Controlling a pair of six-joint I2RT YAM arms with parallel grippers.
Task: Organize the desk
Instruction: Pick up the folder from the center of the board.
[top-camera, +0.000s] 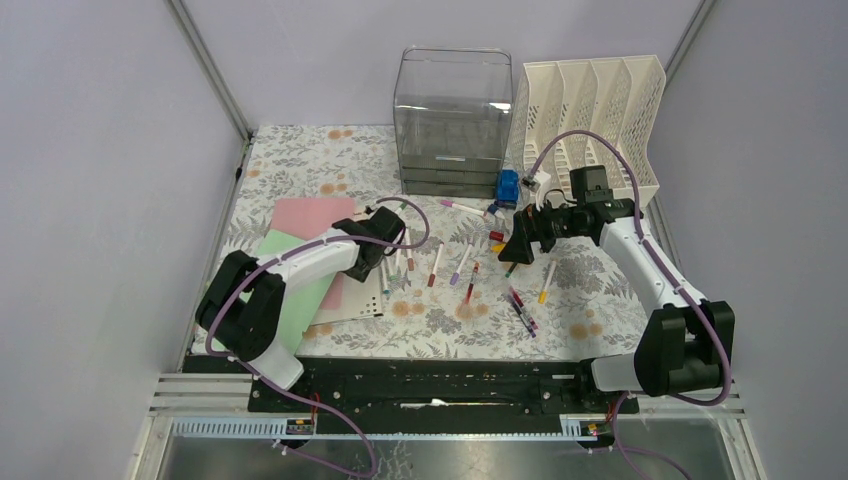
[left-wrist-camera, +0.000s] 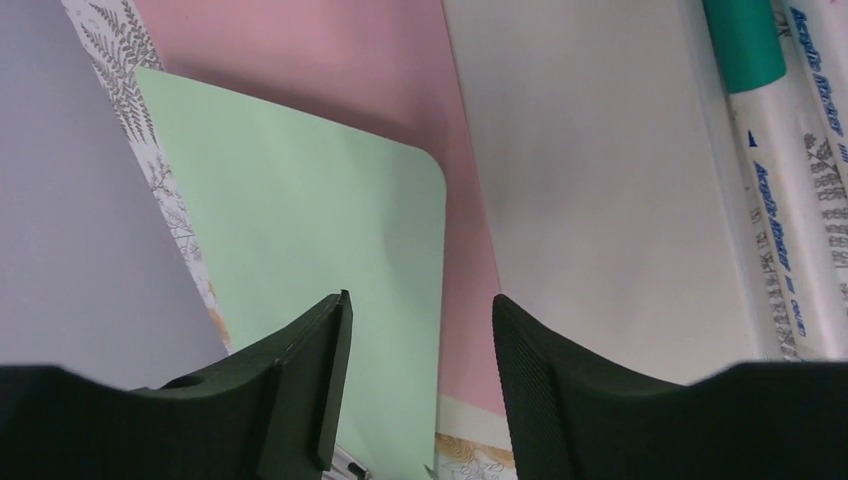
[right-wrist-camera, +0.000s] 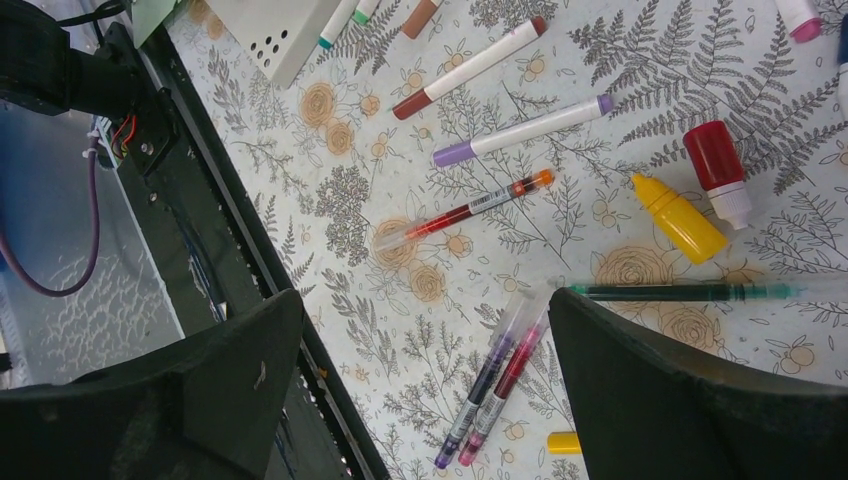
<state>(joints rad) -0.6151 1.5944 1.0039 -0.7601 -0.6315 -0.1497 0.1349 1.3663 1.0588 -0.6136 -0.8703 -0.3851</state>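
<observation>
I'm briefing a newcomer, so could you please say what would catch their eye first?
The scatter of pens across the middle of the desk, with a red bottle and a yellow bottle among them. A clear bin and a white rack stand at the back; a pink sheet and a green sheet lie on the left.

My left arm (top-camera: 300, 262) and right arm (top-camera: 645, 265) are white-shelled links between black joint housings, each trailed by a purple cable (top-camera: 578, 132). My left gripper (left-wrist-camera: 420, 296) carries matte black fingers (left-wrist-camera: 530, 380) with a finely ribbed pad face; my right gripper (right-wrist-camera: 425, 300) shows broad, plain black wedges.
</observation>
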